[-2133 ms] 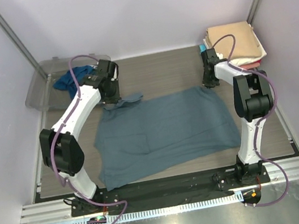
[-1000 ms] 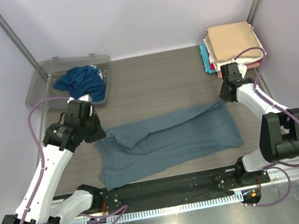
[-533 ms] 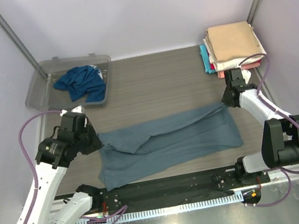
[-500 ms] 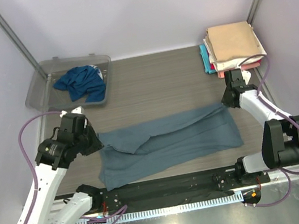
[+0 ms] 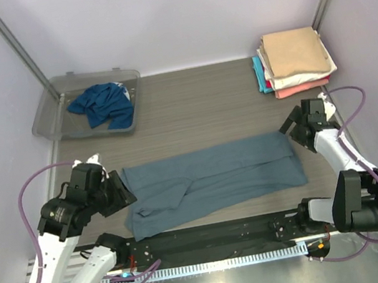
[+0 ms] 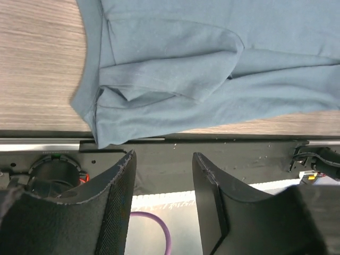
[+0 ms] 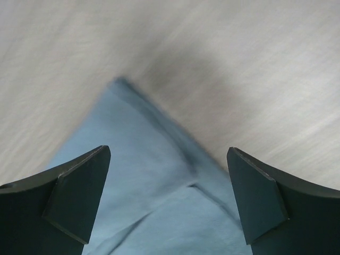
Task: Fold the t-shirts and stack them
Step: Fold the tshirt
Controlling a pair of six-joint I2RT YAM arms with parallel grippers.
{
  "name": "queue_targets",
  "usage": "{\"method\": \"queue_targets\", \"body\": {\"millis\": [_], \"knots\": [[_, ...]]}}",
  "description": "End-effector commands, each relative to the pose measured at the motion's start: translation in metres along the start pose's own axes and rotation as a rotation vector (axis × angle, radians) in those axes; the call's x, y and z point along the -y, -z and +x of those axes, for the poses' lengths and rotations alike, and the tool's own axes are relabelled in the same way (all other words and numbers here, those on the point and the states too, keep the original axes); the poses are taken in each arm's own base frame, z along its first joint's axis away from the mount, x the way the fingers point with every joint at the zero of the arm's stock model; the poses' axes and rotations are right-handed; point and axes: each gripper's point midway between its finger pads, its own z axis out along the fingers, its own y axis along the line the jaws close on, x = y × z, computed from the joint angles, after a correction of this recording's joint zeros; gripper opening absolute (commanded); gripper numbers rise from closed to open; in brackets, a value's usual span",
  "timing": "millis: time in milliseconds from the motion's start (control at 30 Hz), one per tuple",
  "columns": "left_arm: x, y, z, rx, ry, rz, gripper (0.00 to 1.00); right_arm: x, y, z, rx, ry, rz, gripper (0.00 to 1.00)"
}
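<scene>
A dusty slate-blue t-shirt lies folded in half as a long band across the near part of the table, its sleeve folded over on top at the left. My left gripper hovers just off the shirt's left end, open with nothing between its fingers. Over the shirt's far right corner my right gripper stands wide open and empty. A stack of folded t-shirts, tan on top, sits at the back right. A deeper teal-blue t-shirt lies crumpled in the tub.
The clear plastic tub stands at the back left. The black base rail and a purple cable run along the near table edge, right beside the shirt's near hem. Bare wooden table lies behind the shirt.
Both grippers carried the shirt's far edge toward the near edge, folding it in half, then opened and let go. The left arm has drawn back to the left, the right arm to the right.
</scene>
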Motion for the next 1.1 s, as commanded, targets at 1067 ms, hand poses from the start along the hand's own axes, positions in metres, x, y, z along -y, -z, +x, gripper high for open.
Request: {"method": "queue_targets", "body": {"millis": [1067], "knots": [[0.104, -0.311, -0.056, -0.213, -0.061, -0.174, 0.32, -0.062, 0.069, 0.232, -0.359, 0.222, -0.433, 0.88]]}}
